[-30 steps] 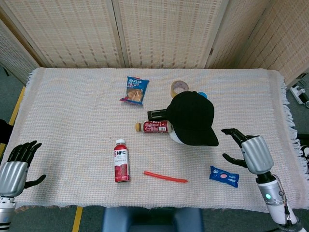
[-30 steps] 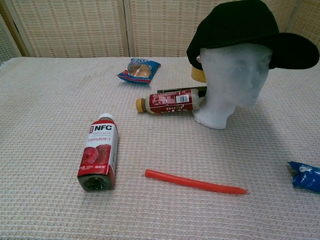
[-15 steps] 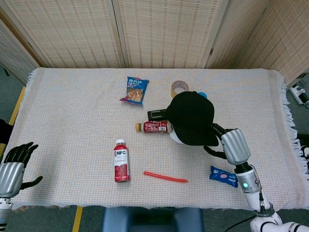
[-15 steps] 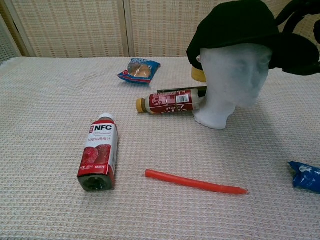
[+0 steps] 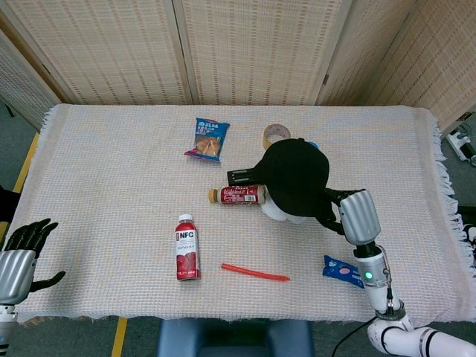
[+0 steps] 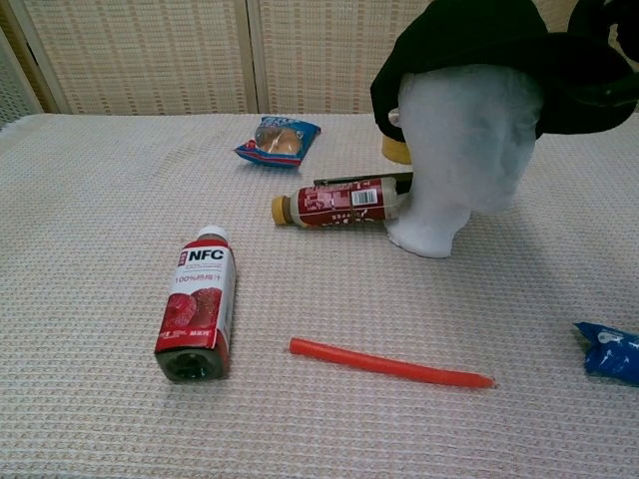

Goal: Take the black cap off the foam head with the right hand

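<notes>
Black cap (image 5: 296, 178) tilted on foam head (image 6: 461, 150); right hand (image 5: 351, 216) grips brim at its right edge.

indoor test or lab setup: a table (image 5: 111, 149) covered with a woven cloth, enclosed behind by folding wicker screens (image 5: 245, 48), with yellow floor tape (image 5: 119, 336) at the near edge and assorted props laid out.

Silver-backed hands — right hand (image 5: 355, 214), left hand (image 5: 16, 260) — with black fingers.
</notes>
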You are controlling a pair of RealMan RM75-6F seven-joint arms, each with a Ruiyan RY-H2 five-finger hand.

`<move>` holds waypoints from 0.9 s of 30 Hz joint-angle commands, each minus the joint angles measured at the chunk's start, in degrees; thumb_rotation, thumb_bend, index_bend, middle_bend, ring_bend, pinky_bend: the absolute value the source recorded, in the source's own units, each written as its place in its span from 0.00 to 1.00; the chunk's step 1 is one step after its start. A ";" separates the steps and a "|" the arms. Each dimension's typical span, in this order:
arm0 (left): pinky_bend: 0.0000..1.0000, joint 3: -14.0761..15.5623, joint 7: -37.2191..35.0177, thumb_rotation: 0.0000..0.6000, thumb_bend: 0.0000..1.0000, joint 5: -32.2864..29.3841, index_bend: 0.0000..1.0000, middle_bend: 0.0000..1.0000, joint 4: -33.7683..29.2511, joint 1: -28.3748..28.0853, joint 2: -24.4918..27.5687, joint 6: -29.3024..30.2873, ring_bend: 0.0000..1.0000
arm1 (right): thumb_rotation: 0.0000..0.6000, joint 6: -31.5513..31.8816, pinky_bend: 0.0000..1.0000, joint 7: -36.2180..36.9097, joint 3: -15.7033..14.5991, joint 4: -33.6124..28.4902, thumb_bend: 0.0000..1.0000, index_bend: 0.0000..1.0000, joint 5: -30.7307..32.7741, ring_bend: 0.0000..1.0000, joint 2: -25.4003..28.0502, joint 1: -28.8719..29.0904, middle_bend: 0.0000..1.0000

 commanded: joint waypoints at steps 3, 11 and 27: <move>0.15 -0.04 0.11 1.00 0.01 -0.01 0.17 0.14 -0.14 -0.19 0.00 -0.26 0.13 | 1.00 2.26 1.00 -0.28 1.75 2.23 0.51 0.82 -0.21 0.91 -1.20 1.13 0.79; 0.15 -0.21 0.10 1.00 0.01 -0.07 0.17 0.14 -0.11 -0.51 -0.21 -0.58 0.13 | 1.00 3.85 1.00 -2.49 4.20 4.40 0.53 0.84 0.14 0.92 -1.70 2.83 0.81; 0.15 -0.29 -0.03 1.00 0.01 0.23 0.17 0.14 0.47 -1.56 -1.03 -1.70 0.13 | 1.00 -0.35 1.00 -3.33 7.48 10.21 0.53 0.84 6.42 0.92 7.26 3.76 0.81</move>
